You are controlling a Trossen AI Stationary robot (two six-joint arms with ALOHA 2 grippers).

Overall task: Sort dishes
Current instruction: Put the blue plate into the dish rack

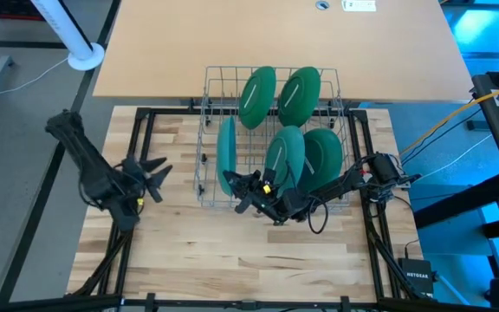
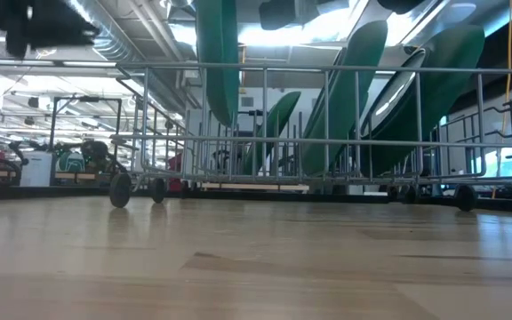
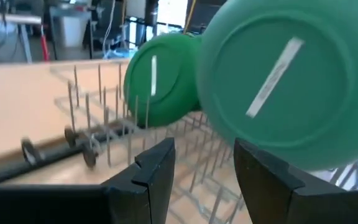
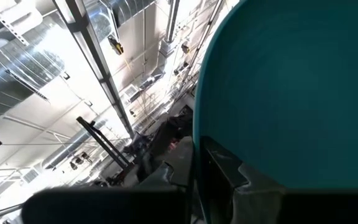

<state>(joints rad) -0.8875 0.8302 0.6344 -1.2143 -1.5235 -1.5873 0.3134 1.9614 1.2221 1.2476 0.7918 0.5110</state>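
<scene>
Roughly, surface: pale wood table [image 1: 232, 251], tan board behind it.
Room: workshop, ceiling ducts, benches beyond.
Rack: one wire rack [image 1: 208, 165] at the table's far middle.
Plates: five green plates [image 1: 257, 97], four standing in the rack, one held above it.
Right gripper [image 1: 248, 192]: clamped on the front-left plate's rim.
Left gripper [image 1: 152, 173]: fingers apart, empty, left of rack.

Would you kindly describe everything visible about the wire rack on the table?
The wire rack is a rectangular basket of thin silvery metal rods with upright tines, resting on small dark feet on the wooden table. It sits toward the table's far edge. Four green plates stand tilted on edge in it, and a fifth is held above it. The right gripper reaches over its near side.
</scene>
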